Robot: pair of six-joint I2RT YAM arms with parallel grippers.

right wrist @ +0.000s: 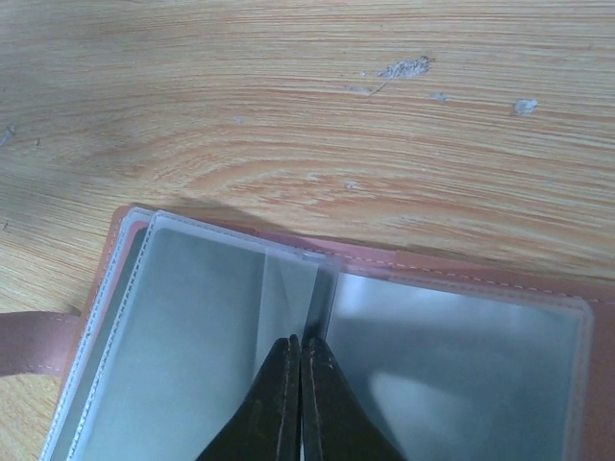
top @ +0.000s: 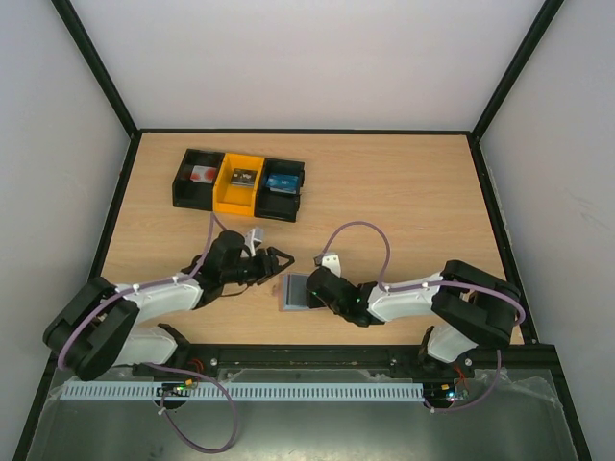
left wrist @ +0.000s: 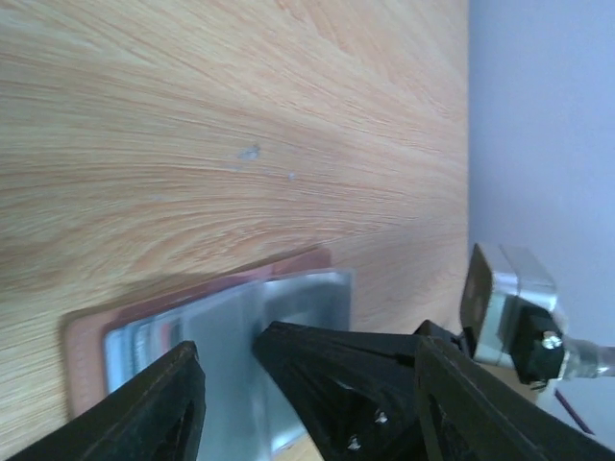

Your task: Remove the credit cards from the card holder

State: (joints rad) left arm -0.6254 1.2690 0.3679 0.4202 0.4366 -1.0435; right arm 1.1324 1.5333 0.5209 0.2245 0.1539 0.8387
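Pressing, apparently, card holder [right wrist: 452, 365] | right hand [right wrist: 300, 342] closed | print unreadable

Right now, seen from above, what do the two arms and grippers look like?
The left arm and right arm have white links, black joints and a lilac cable each. The left gripper and right gripper have black tapered fingers, with a small whitish camera block beside each.

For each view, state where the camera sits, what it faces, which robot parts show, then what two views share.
Top external: above, behind the bases, looking down on the table; both arms, left gripper, right gripper.
Left wrist: low, facing the card holder; own open fingers.
Right wrist: over the card holder; own shut fingers.
Shared: the card holder.
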